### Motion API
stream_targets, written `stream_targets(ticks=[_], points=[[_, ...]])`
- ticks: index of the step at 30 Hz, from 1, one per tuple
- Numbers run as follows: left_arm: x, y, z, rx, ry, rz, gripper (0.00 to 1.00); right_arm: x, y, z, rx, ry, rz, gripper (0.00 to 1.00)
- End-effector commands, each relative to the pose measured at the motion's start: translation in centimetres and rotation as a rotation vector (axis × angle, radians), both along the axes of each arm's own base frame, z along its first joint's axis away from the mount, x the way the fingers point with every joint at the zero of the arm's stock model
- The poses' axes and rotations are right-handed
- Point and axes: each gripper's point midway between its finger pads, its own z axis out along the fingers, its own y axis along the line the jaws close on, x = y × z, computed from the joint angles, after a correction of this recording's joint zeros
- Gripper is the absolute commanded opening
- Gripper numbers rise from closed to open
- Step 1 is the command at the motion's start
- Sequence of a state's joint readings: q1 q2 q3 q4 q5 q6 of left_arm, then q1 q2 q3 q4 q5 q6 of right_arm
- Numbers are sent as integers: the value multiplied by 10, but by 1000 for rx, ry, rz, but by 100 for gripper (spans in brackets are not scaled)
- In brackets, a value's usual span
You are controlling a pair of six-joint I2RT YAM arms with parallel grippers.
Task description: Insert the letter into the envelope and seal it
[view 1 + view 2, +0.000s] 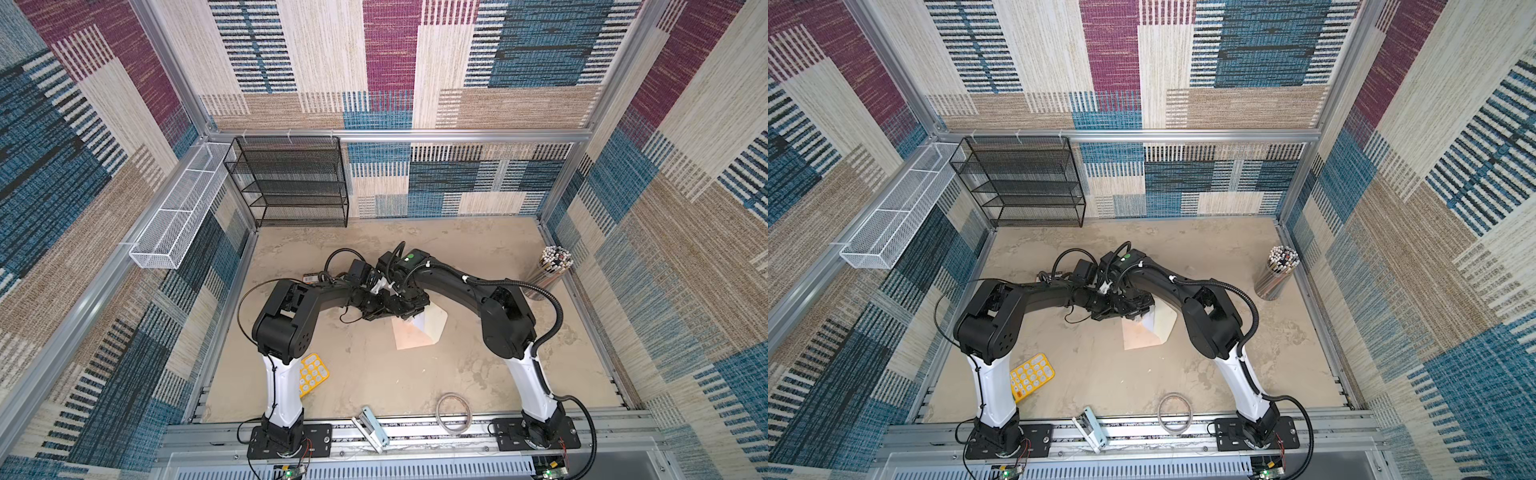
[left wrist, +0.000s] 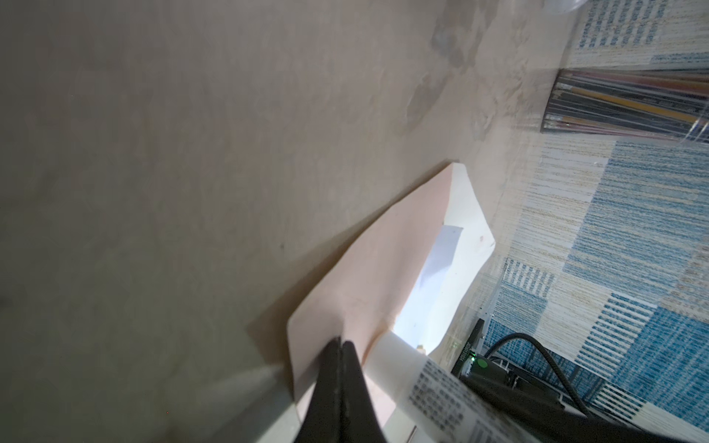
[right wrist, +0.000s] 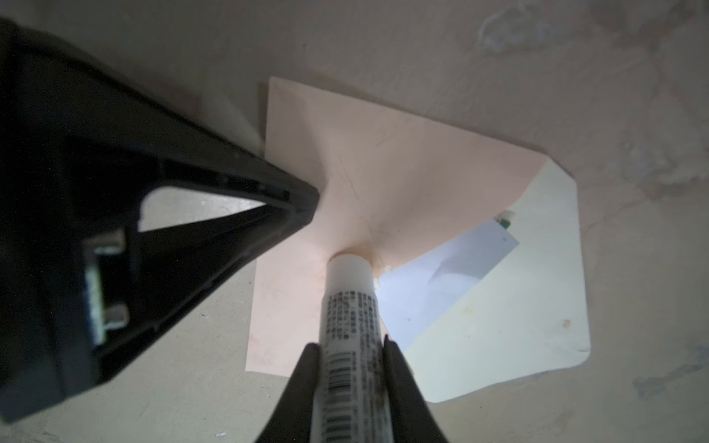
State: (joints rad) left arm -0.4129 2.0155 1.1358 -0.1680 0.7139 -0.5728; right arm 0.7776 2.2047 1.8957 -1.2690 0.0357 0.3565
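The right gripper is closed at a narrow width around a white glue stick with printed text and a barcode, and it holds the tube by its lower part. The tip of the tube touches the envelope at the point where the diagonal seams meet, just at the edge of the opening. The left gripper has its jaws fully together and holds nothing between them. Its tip rests on the peach-pink face of the envelope, just beside the glue stick, and I judge that it presses the paper down so it does not slide. The cream flap lies open and flat on the bench. The letter is already in the pocket, but a white part of it with a small green corner shows at the mouth, lying over the flap. In both top views the two arms meet over the envelope near the middle of the bench, and the wrists hide part of it. The yellow calculator lies well apart near the left arm, and a cup of pencils stands at the right wall. The step in hand seems to be the gluing before the sealing. The next move probably calls for drawing the stick along the edge that the flap will cover, with light pressure while the other gripper anchors the paper. Then the flap must be folded over and pressed. The part of the letter that shows may catch glue or block the fold, so it may need pushing deeper first.
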Motion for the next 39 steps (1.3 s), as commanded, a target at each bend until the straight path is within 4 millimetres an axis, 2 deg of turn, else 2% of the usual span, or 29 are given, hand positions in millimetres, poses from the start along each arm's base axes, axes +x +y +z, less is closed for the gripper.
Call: stream_targets(ticks=[1, 13, 22, 30, 39], points=[[-13, 28, -34, 185, 57, 31, 0, -5, -20, 6, -84, 3, 2, 0], [-14, 30, -36, 204, 66, 30, 0, -5, -21, 27, -49, -33, -9, 0], [-12, 29, -30, 202, 52, 30, 0, 2, 9, 39, 72, -17, 24, 0], [-12, 29, -26, 201, 47, 26, 0, 5, 14, 20, 53, 11, 37, 0], [-11, 29, -25, 204, 44, 21, 0, 0, -13, -13, -79, 34, 27, 0]])
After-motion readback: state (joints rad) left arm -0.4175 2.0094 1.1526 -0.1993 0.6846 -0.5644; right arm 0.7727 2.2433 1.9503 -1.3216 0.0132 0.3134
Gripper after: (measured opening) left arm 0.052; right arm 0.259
